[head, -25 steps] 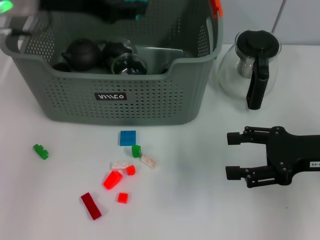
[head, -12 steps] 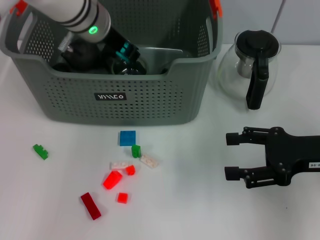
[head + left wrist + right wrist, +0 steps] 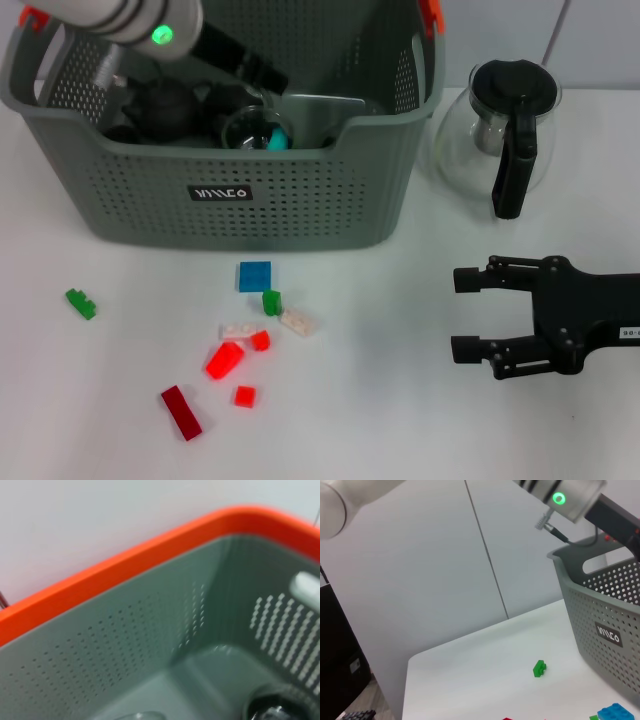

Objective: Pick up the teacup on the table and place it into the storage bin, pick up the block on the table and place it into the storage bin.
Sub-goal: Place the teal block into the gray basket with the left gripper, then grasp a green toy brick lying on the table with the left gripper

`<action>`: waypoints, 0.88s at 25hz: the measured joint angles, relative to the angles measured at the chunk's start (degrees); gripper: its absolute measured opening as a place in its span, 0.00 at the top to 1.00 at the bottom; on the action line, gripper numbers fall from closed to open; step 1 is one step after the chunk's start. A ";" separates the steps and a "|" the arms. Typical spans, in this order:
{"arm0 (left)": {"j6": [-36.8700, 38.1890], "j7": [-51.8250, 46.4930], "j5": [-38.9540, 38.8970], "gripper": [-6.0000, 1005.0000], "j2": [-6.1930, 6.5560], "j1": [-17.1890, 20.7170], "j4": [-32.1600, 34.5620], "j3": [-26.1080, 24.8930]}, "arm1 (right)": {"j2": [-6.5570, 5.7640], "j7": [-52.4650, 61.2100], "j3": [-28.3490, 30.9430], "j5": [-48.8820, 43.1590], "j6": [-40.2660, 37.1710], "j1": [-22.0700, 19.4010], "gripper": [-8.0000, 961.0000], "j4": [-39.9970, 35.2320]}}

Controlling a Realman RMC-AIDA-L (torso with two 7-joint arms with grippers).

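Left gripper (image 3: 272, 82) reaches deep into the storage bin (image 3: 300, 200) at the table's back edge; its fingers are partly open. Blocks (image 3: 255, 276) lie in front of the bin. Right gripper (image 3: 465, 312) waits, fingers apart. Lift your left arm straight clear of the rim.

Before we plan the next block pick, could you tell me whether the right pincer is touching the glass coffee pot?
Apart. The head view shows the right pincer open over bare white table, with a clear gap to the glass coffee pot behind it.
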 joint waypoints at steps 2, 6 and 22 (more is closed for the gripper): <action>1.86 1.29 -5.37 0.41 -0.16 3.78 -6.69 -0.31 | 0.01 -0.01 0.00 0.00 0.00 0.00 0.05 0.00; 5.76 6.63 -23.53 0.33 0.06 14.67 -20.51 -1.67 | -0.03 -0.02 0.04 0.00 0.01 -0.03 0.05 0.00; 33.16 46.84 -44.30 0.09 -0.24 34.62 -17.52 -24.58 | 0.00 -0.03 0.28 0.00 0.12 0.03 0.05 0.00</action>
